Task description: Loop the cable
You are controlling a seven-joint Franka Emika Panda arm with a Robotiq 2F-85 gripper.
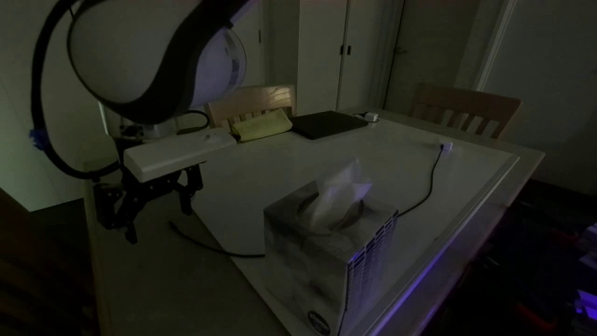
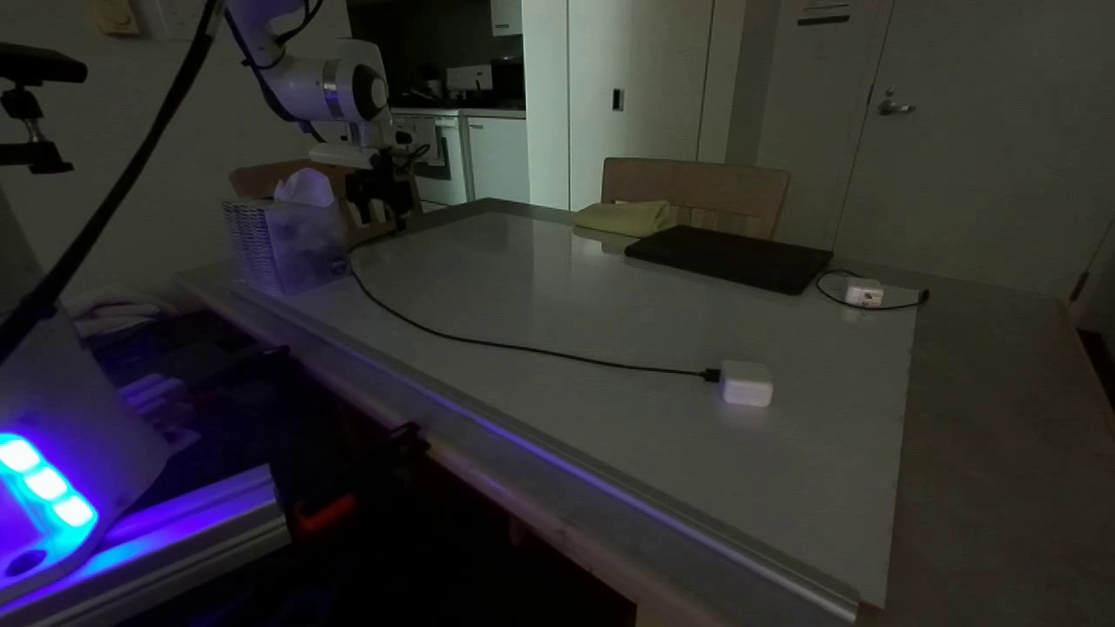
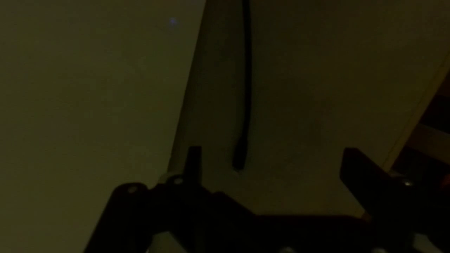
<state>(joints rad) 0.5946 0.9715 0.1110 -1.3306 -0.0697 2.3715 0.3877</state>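
Light dim. Tissue box [image 1: 305, 273] stands upright near one end of the white board [image 2: 540, 270] covering much of the bench [image 1: 154, 291], a white tissue [image 1: 339, 196] poking from its top. In both exterior views: yellow-green cloth [image 1: 263, 126], folded, next to a flat dark pad [image 1: 329, 124]; whether they touch, cannot tell. Near one corner of the pad, a white adapter [image 2: 863, 293] with a dark lead [image 2: 893, 307] curled about it. Wooden chair [image 2: 697, 180] behind cloth and pad; another chair [image 1: 466, 104] at a different side. Background: pale cupboard doors [image 1: 322, 60], a door [image 2: 984, 165] with lever handle [image 2: 897, 107], a white stove [image 2: 456, 144].
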